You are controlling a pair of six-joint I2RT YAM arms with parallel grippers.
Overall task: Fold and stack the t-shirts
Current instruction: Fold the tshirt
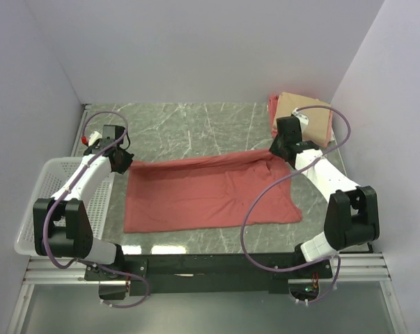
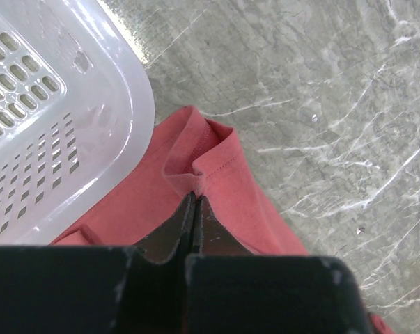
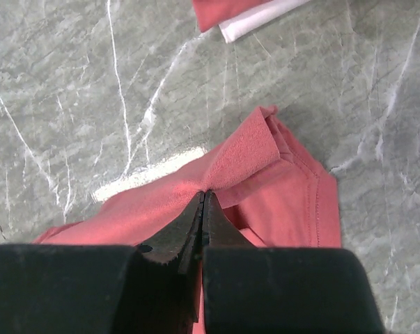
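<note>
The large salmon-red t-shirt [image 1: 203, 195] lies spread across the middle of the marble table. My left gripper [image 1: 125, 165] is shut on its far left corner, which puckers at the fingertips in the left wrist view [image 2: 196, 198]. My right gripper [image 1: 274, 154] is shut on its far right corner, where the cloth bunches up in the right wrist view [image 3: 204, 193]. The folded tan t-shirt [image 1: 308, 118] lies on a folded pink one [image 1: 273, 111] at the far right corner.
A white plastic mesh basket [image 1: 46, 188] stands at the table's left edge, right beside my left gripper; its rim shows in the left wrist view [image 2: 126, 104]. Grey walls close in the back and both sides. A red and white folded edge [image 3: 251, 14] lies beyond my right gripper.
</note>
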